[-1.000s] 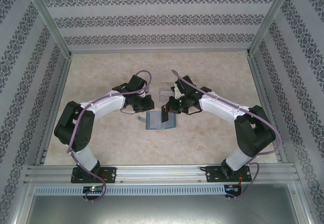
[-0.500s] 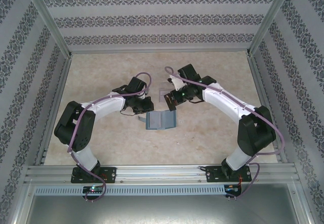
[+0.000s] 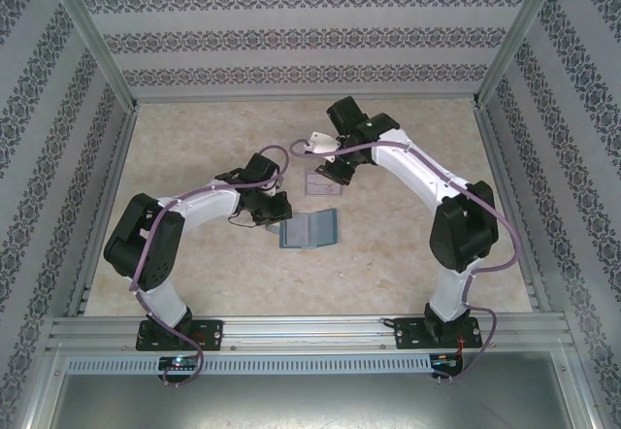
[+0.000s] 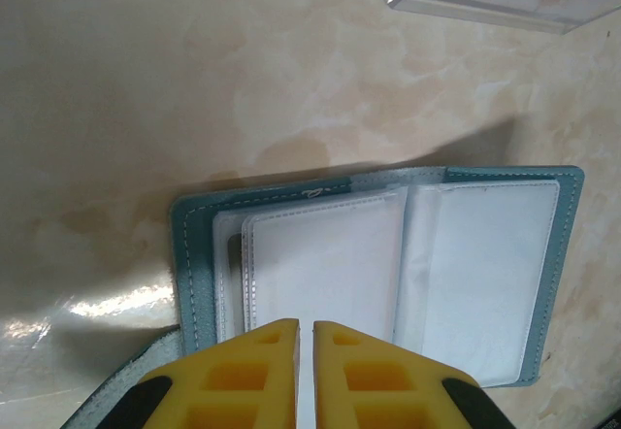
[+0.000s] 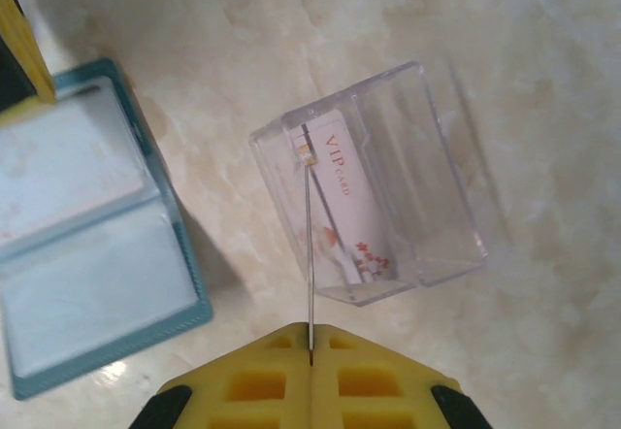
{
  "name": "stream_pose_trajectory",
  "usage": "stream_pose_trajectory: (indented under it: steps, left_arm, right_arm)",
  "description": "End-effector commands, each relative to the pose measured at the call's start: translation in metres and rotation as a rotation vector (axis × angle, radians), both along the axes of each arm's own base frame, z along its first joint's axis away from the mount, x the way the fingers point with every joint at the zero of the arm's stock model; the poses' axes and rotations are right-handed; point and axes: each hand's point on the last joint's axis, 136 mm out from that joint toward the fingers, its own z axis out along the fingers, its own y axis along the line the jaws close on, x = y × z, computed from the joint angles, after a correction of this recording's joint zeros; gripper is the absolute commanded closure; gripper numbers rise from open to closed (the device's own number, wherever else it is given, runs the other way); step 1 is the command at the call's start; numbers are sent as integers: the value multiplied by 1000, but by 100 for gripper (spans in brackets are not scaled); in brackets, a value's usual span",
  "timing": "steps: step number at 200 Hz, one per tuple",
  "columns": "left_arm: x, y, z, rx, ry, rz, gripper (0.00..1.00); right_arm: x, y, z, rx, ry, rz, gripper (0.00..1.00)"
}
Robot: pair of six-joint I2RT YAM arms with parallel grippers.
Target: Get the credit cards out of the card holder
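Observation:
The teal card holder (image 3: 309,228) lies open on the table, its clear inner sleeves (image 4: 330,254) facing up. My left gripper (image 4: 306,327) is shut to a thin slit on the near edge of a sleeve, at the holder's left side (image 3: 273,211). My right gripper (image 5: 310,337) is shut on a thin credit card (image 5: 309,245) seen edge-on, which hangs over the clear tray (image 5: 427,206). A pale card (image 5: 347,206) printed "VIP card" lies in that tray. In the right wrist view the card holder (image 5: 82,254) lies to the left of the tray.
The clear plastic tray (image 3: 323,185) sits just beyond the card holder, under the right gripper (image 3: 335,167). Patterned walls and metal rails close in the table on three sides. Bare marbled tabletop (image 3: 408,245) lies to the right and at the back.
The right gripper has pulled a card up out of the card holder and carried it away from me to above the clear tray. The left gripper has stayed at the holder.

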Motion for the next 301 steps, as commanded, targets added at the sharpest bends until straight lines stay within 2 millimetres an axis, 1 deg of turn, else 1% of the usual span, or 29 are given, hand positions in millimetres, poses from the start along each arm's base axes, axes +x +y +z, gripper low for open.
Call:
stream_pose_trajectory:
  steps: [1, 40, 81, 137, 159, 178, 218, 259, 274, 279, 289, 301]
  left_arm:
    - [-5, 3, -1, 19, 7, 14, 89]
    - [-6, 5, 1, 16, 6, 25, 88]
    - [-7, 6, 0, 16, 10, 32, 89]
    - [-7, 5, -2, 18, 19, 33, 89]
    - [-6, 4, -2, 14, 22, 34, 89]
    - [-7, 4, -3, 16, 26, 36, 89]
    - [-8, 5, -4, 21, 35, 31, 89]
    - [-8, 4, -7, 24, 44, 29, 89]
    - [-9, 4, -8, 23, 47, 30, 89]
    - [-9, 4, -8, 23, 48, 30, 89]
    - [-9, 4, -8, 22, 47, 30, 89]
    - [-9, 5, -8, 25, 48, 29, 89]
  right_arm:
    - [1, -13, -6, -127, 13, 138, 100]
    - [22, -9, -5, -185, 1, 205, 100]
    - [40, -3, -6, -221, -12, 246, 100]
    - [57, 8, -10, -223, -12, 293, 100]
    - [60, 13, -16, -215, 11, 305, 100]
    - [60, 16, -26, -216, 40, 311, 100]
    - [59, 15, -46, -230, 87, 314, 100]
    - [47, 16, -58, -227, 156, 332, 100]
    - [48, 16, -62, -231, 160, 333, 100]
    - [49, 16, -61, -233, 155, 333, 96]
    - [54, 15, -61, -243, 133, 324, 84]
    - [65, 15, -55, -250, 85, 294, 76]
